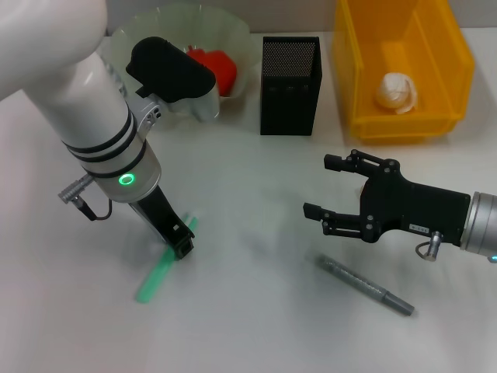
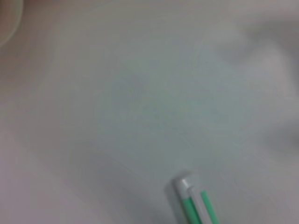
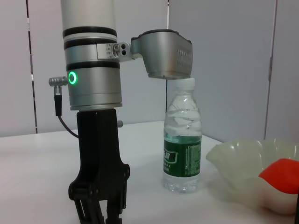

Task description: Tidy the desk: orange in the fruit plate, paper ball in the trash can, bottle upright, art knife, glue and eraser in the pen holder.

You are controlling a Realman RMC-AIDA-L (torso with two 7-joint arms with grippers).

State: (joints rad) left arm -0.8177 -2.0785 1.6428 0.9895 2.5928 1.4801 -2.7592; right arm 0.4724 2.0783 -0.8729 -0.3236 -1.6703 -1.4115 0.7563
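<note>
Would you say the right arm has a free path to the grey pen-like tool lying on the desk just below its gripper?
Probably yes. The right gripper is open and hovers just beyond the grey tool, with only bare desk between them. The left gripper is busy at the green tool, well aside.

A plain white table (image 1: 248, 202) filled the head view, its smooth top lit evenly with only soft, faint shadows. In the right wrist view the same table ran back to a pale grey wall (image 3: 224, 51) made of flat panels, divided by thin dark vertical seams (image 3: 271, 70). The light was cool, diffuse and without glare.
</note>
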